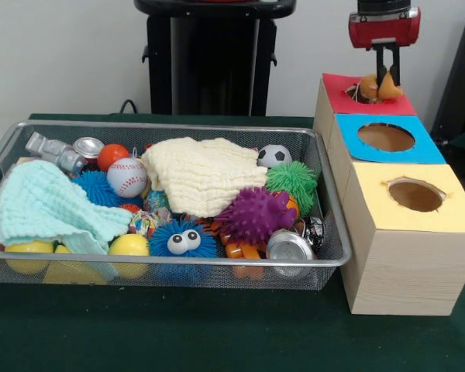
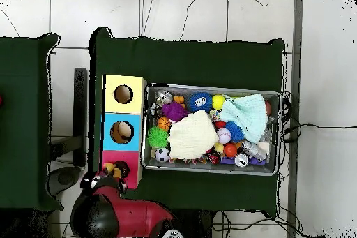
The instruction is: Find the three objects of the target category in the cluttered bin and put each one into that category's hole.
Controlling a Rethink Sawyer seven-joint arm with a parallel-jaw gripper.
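Note:
The wire mesh bin point(image 1: 217, 265) holds several toys, balls, cans and two cloths; it also shows in the overhead view point(image 2: 212, 170). The red-faced hole point(image 1: 352, 92) is on the far box of three, beside the bin. My gripper point(image 1: 386, 77) hangs right over this hole, its black fingers closed on an orange-brown toy point(image 1: 388, 88) whose lower part sits at the hole's mouth. In the overhead view the gripper point(image 2: 111, 172) sits over the red hole point(image 2: 122, 169), and the toy is partly hidden.
A blue-faced hole point(image 1: 386, 137) and a yellow-faced hole point(image 1: 415, 195) follow toward the camera. In the bin: cream cloth point(image 1: 201, 174), mint cloth point(image 1: 50, 205), purple spiky ball point(image 1: 254, 215), green spiky ball point(image 1: 292, 180), baseball point(image 1: 126, 177), soccer ball point(image 1: 273, 156), cans.

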